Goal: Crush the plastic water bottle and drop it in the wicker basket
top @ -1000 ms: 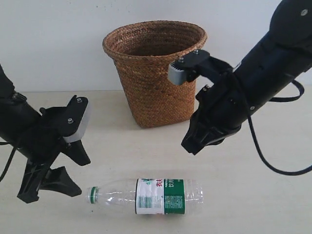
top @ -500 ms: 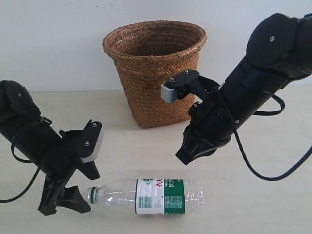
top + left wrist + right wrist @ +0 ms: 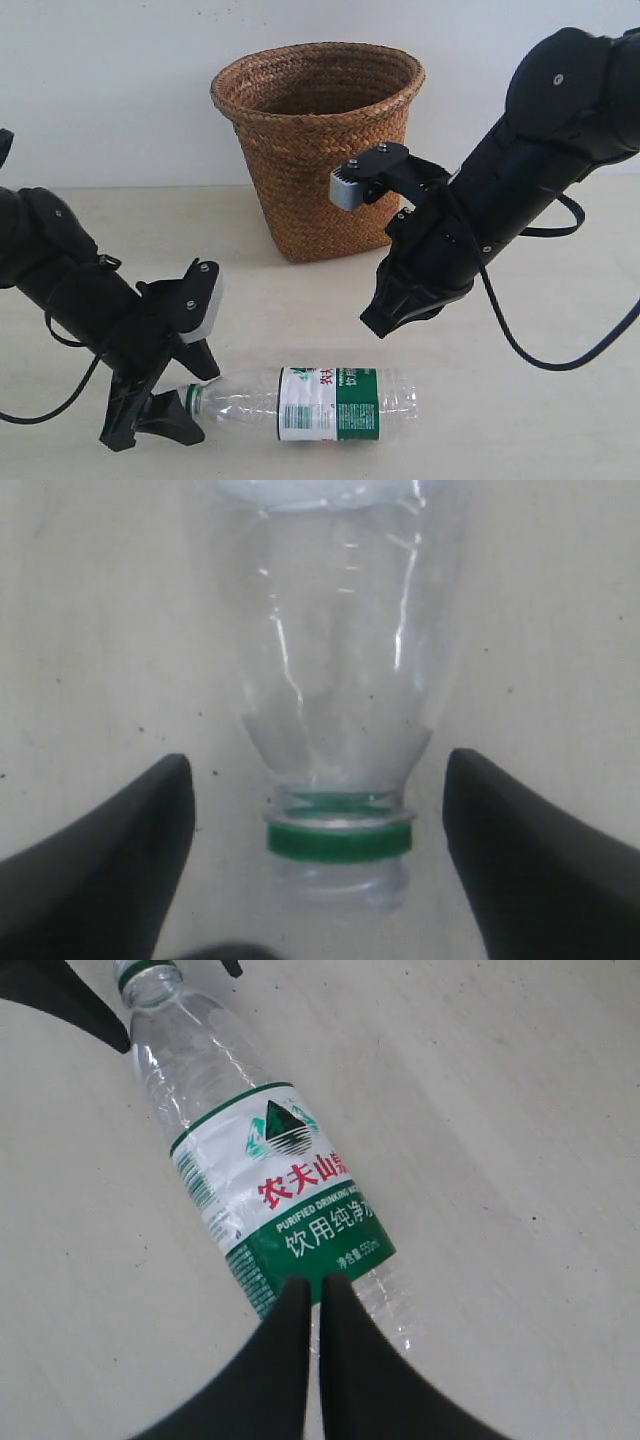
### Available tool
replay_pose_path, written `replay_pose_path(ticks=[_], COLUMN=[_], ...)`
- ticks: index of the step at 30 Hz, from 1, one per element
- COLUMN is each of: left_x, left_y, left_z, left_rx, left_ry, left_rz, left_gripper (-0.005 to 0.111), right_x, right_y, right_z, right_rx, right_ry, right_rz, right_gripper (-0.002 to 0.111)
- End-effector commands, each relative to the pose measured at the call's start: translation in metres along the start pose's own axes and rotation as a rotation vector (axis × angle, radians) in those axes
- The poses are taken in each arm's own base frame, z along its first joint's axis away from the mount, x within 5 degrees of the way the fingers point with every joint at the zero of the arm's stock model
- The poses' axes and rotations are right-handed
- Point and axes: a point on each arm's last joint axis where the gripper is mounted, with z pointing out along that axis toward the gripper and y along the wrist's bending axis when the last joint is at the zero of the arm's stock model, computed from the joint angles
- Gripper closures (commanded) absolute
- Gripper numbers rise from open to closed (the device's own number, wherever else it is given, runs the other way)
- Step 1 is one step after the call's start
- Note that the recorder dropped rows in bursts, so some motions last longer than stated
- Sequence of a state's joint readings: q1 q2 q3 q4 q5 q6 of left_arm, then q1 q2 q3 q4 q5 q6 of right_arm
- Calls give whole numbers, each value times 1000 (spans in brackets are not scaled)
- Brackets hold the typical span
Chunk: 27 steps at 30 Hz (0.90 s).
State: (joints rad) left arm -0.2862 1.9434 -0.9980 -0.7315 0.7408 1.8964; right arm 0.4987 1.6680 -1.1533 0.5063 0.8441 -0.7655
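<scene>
The plastic water bottle lies on its side on the pale table, its green cap ring pointing left. My left gripper is low on the table and open, one black finger on each side of the bottle's neck without touching it. In the left wrist view the green ring sits between the spread fingers of the left gripper. My right gripper hangs shut above the bottle's labelled half, holding nothing. In the right wrist view the right gripper points at the green-and-white label.
The wicker basket stands upright behind the bottle at the back of the table, against a white wall. The right arm's bulk and cable reach in from the right of the basket.
The left gripper has come down and to the right until its open fingers straddle the bottle's neck. The right arm dropped a little a second ago and has since held still.
</scene>
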Motion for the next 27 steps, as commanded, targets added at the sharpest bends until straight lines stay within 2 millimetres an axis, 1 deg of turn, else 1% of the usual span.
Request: replay_pose_path(ticks=[1, 3, 5, 7, 10, 15, 16, 19, 21, 22, 23, 24, 25, 26, 27], left_x=[0, 2, 2, 2, 2, 2, 2, 2, 2, 2, 2, 2, 2, 1, 1], left_y=[1, 1, 1, 1, 1, 1, 1, 1, 1, 1, 1, 1, 1, 1, 1], left_z=[6, 8, 8, 9, 9, 9, 9, 9, 9, 9, 9, 9, 9, 9, 9], left_rx=[2, 8, 10, 11, 11, 13, 15, 15, 15, 15, 15, 14, 13, 13, 13], left_ry=[0, 1, 2, 2, 2, 2, 1, 1, 1, 1, 1, 0, -2, -4, -4], left_rz=[-4, -7, -8, -9, -9, -9, -9, -12, -31, -39, -39, -40, -43, -59, -68], left_gripper=[43, 44, 48, 58, 75, 101, 102, 102, 102, 102, 102, 102, 102, 102, 102], right_x=[-2, -2, -2, -3, -5, -6, -6, -7, -7, -7, -9, -15, -19, -29, -34], right_y=[0, 0, 0, 1, 3, 4, 4, 2, 2, 2, 4, 8, 11, 16, 19], right_z=[-1, -1, -1, -1, -1, 1, 2, 16, 27, 39, 43, 52, 55, 61, 63], right_rx=[1, -1, -2, -8, -26, -48, -55, -107, -128, -135, -143, -157, -164, -185, -196], right_ry=[-10, -12, -13, -22, -36, -50, -52, -51, -39, -28, -21, -5, -1, 11, 18], right_rz=[-3, -1, 1, 11, 31, 57, 66, 116, 126, 137, 136, 165, 178, 201, 210], right_gripper=[108, 108, 108, 108, 108, 108, 108, 108, 108, 108, 108, 108, 108, 108, 108])
